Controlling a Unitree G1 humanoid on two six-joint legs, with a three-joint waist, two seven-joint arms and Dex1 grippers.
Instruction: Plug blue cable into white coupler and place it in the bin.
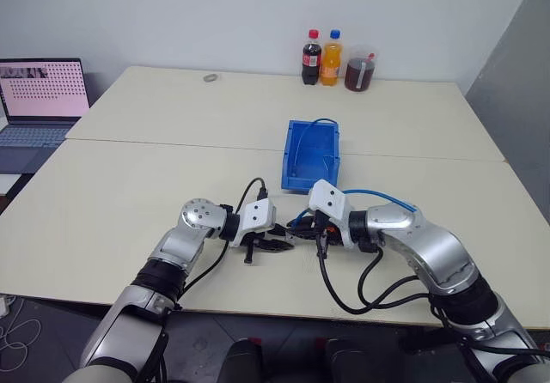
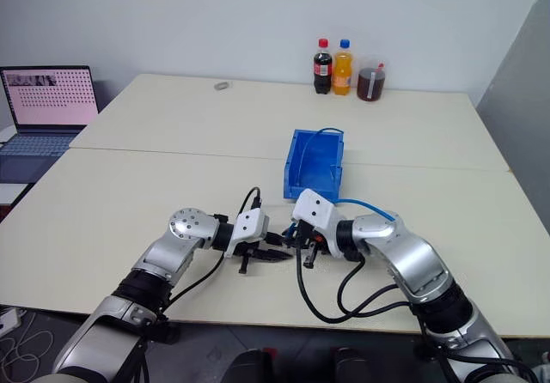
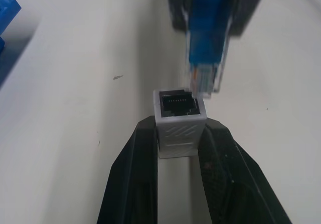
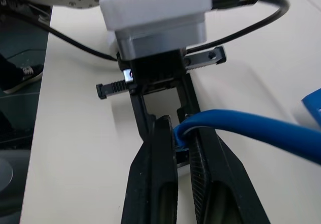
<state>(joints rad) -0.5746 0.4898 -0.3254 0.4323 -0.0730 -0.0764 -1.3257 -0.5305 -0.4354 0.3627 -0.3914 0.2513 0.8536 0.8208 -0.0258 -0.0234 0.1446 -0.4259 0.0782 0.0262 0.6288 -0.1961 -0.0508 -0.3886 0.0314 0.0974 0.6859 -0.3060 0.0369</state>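
My left gripper (image 3: 179,129) is shut on the white coupler (image 3: 179,118), whose dark socket faces away from it. The clear plug of the blue cable (image 3: 203,78) hangs right at the socket's rim, a little off to one side and not inside it. My right gripper (image 4: 179,128) is shut on that cable (image 4: 246,126) just behind the plug. From the head, both grippers meet tip to tip near the table's front, the left gripper (image 1: 277,246) facing the right gripper (image 1: 309,230). The cable (image 1: 387,197) arcs back over my right forearm. The blue bin (image 1: 311,153) stands just beyond them.
A short blue cable arc (image 1: 320,123) pokes out of the bin's far end. Two drink bottles (image 1: 331,57) and a jug of dark liquid stand at the table's back edge, with a small grey ring (image 1: 210,78) to their left. An open laptop (image 1: 39,100) sits far left. Black wires (image 1: 361,293) loop under my right arm.
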